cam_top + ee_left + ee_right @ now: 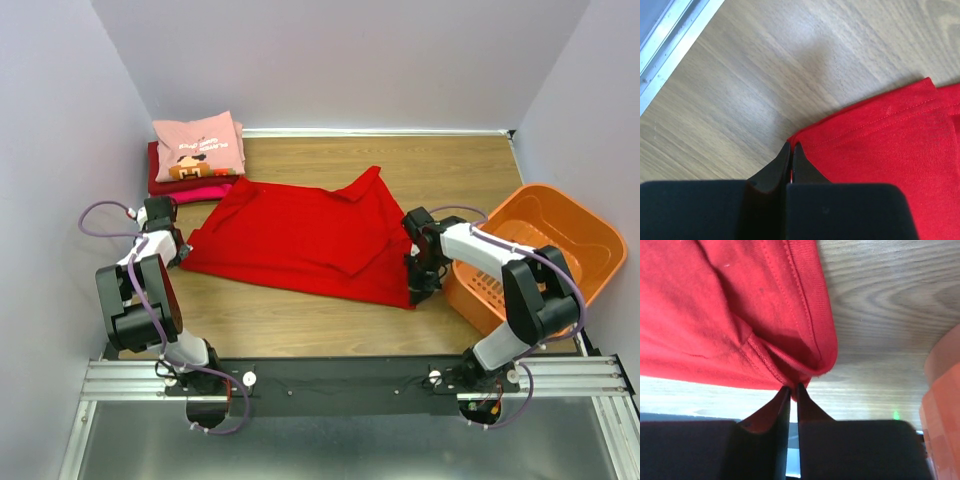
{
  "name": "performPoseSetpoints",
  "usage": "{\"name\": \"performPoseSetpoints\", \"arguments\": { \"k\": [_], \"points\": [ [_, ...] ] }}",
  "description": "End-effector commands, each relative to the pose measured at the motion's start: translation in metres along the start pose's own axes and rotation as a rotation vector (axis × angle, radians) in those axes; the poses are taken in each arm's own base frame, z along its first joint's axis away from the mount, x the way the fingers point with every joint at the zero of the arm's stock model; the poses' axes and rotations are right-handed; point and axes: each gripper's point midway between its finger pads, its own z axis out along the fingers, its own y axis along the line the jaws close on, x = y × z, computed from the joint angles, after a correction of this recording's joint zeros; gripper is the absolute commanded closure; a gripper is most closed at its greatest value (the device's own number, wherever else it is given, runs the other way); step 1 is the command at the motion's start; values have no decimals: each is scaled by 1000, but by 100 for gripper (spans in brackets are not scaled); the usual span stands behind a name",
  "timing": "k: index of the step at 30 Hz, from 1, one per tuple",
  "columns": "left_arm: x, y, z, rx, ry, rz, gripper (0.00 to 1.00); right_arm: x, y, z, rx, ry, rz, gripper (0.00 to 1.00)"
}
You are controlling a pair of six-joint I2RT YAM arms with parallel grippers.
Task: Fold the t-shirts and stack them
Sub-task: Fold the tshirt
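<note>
Red cotton, thin and floppy. The red t-shirt (300, 240) lies spread across the middle of the bench (320, 325) with one flap folded over on top. It's light but has zero stiffness, so I'd expect it to sag and bunch wherever it isn't held. The stitched hems at the corners look like the best spots to grab, since the seam gives some bite.

That's where both arms are. The left pincer (791, 146) is clenched on the shirt's left corner. The right pincer (794, 387) is clamped on the near right corner, just beside the orange basket (590, 225). Both wrists sit low by the bench, elbows raised. A pink t-shirt (200, 145) tops the folded stack at back left.
</note>
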Motion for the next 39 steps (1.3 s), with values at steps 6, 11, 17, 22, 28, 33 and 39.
{"name": "performPoseSetpoints", "arguments": {
  "k": [6, 11, 17, 22, 28, 33, 39],
  "points": [
    [-2, 9, -18, -7, -5, -24, 17, -25, 23, -44, -75, -74, -63, 54],
    [-27, 13, -38, -21, -89, -35, 9, -42, 53, -63, -173, -114, -128, 47],
    [-53, -24, -66, 93, -200, 12, 9, -71, 100, -75, -304, -206, -194, 45],
    [-28, -113, -97, 333, -215, 103, 9, -84, 129, -63, -353, -212, -213, 46],
    [19, -176, -109, 486, -131, 180, 9, -84, 145, -27, -334, -151, -236, 48],
    [51, -196, -105, 511, -89, 281, 8, -83, 154, -13, -342, -141, -243, 49],
    [66, -191, -90, 475, -56, 326, 8, -83, 160, -5, -345, -137, -243, 49]
  ]
}}
